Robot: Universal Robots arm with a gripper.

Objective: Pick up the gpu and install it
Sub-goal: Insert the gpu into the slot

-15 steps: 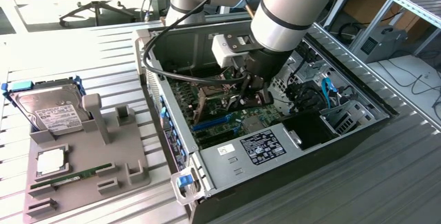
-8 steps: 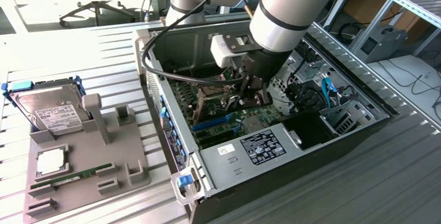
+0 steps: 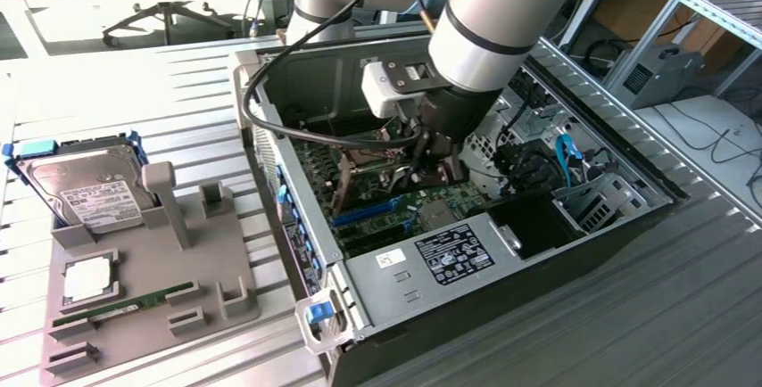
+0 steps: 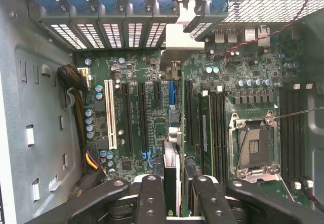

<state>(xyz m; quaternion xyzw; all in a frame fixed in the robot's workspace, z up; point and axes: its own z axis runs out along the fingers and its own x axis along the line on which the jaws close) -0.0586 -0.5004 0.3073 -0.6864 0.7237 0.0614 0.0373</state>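
Note:
My gripper [image 3: 436,166] reaches down into the open computer case [image 3: 619,151], just above the motherboard [image 3: 417,209]. In the wrist view its two black fingers [image 4: 150,199] are shut on the gpu [image 4: 172,148]. The gpu shows edge-on as a thin dark card running from the fingers to its silver end bracket [image 4: 177,41]. The bracket lies near the row of rear slot openings with blue clips [image 4: 116,1]. The card hangs over the long expansion slots [image 4: 143,118], beside a blue slot [image 4: 171,93]. I cannot tell whether it touches a slot.
An empty CPU socket [image 4: 252,145] and RAM slots [image 4: 217,133] lie beside the card. Cables [image 3: 559,160] and a drive cage [image 3: 595,204] fill the case's far end. On the exterior view's left, a grey fixture [image 3: 220,253] holds a hard drive [image 3: 89,195], a chip [image 3: 86,280] and a RAM stick [image 3: 131,307].

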